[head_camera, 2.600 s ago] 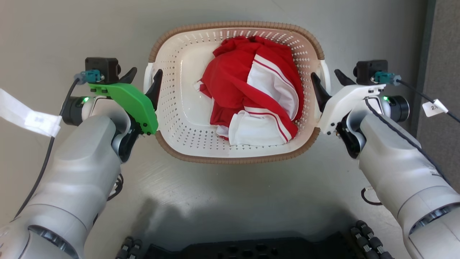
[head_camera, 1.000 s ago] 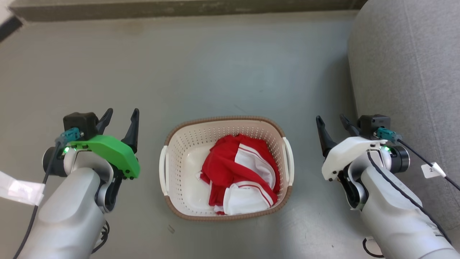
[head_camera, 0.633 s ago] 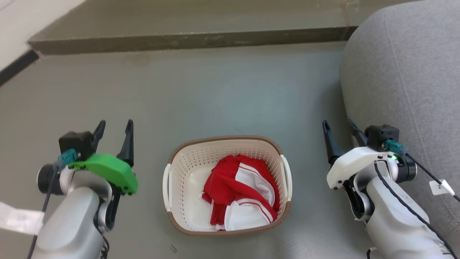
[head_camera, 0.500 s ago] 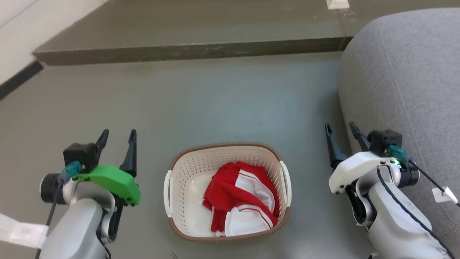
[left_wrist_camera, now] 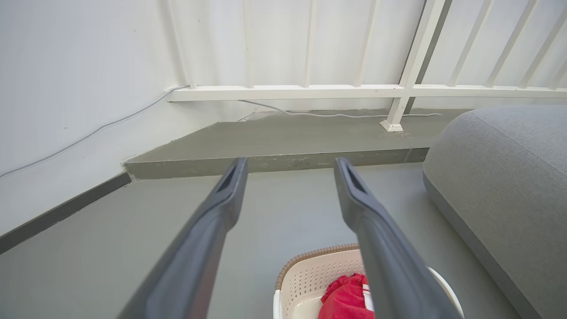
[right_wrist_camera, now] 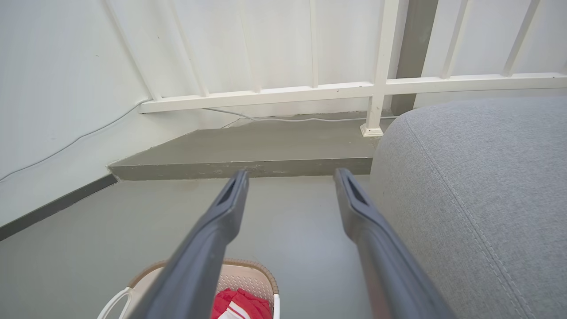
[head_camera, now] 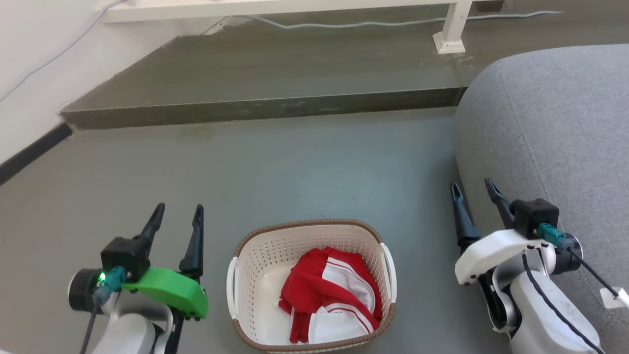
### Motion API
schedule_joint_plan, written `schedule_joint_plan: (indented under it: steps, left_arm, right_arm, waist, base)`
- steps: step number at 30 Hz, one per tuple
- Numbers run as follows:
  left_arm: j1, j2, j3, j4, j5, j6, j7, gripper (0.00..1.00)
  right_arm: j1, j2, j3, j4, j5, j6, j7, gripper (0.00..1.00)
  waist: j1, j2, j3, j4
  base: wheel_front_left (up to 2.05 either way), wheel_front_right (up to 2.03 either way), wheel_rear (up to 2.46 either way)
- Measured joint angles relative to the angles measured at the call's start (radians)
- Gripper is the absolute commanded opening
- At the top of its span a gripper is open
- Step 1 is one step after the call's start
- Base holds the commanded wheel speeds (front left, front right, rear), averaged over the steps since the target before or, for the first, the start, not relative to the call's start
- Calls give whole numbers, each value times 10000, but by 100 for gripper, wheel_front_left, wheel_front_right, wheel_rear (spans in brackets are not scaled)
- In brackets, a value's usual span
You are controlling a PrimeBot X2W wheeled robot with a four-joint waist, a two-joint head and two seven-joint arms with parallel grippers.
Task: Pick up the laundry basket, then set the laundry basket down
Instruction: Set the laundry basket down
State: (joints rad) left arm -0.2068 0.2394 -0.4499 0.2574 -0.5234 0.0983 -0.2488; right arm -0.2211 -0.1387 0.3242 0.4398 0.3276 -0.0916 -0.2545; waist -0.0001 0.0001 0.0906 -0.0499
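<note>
Nearest you, the laundry basket (head_camera: 304,225) stands upright on the floor (head_camera: 295,167), between your two grippers and touched by neither. A red and white garment (head_camera: 329,295) is heaped in its right half. Your left gripper (head_camera: 179,211) hangs to the basket's left with its jaws apart and nothing between them. Your right gripper (head_camera: 471,185) hangs to the basket's right, likewise spread and empty, close beside the grey upholstered seat (head_camera: 550,128). Both white side handles (head_camera: 230,280) are free. In each wrist view the basket lies low under the fingers, so I judge both grippers to be above rim height. As it stands, the basket is down and unheld, which fits the task's end state; whether the lift was made, these pictures cannot say. If it was not, you have both handles to grasp, then the lift and the set-down. Beyond the basket, open floor runs to a low raised step (head_camera: 265,105), then a white railing (head_camera: 452,29) with a cable (head_camera: 344,22) along its foot.
</note>
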Motion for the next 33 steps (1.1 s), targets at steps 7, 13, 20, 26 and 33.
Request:
schedule_joint_plan:
  steps: [7,13,20,26,33]
  left_arm:
    - [882,-56,196,-773,537,84,-2,100]
    - [1481,-130,389,-1210,744,90,0,100]
    - [2169,-316,569,-1705,1152,92,0,100]
    - [2533,-368,673,-1935,1252,176,-2,100]
    - [2910,-500,865,-2067,1329,178,-2,100]
  right_arm:
    - [608,-29,-205,-786,-320,-71,-2,100]
    - [1131,-36,-301,-1183,-477,-73,0,100]
    - [1863,-44,-399,-1639,-646,-73,0,100]
    - [2227,21,-393,-1885,-777,-73,0,100]
    - [2602,61,-487,-2257,-863,-73,0,100]
  waist:
    - [0,0,-291,10]
    - [0,0,-466,11]
    - [0,0,-653,10]
    - [0,0,-696,31]
    - [0,0,-785,83]
  base:
    - [0,0,0]
    - [0,0,0]
    - [0,0,0]
    - [0,0,0]
    - [0,0,0]
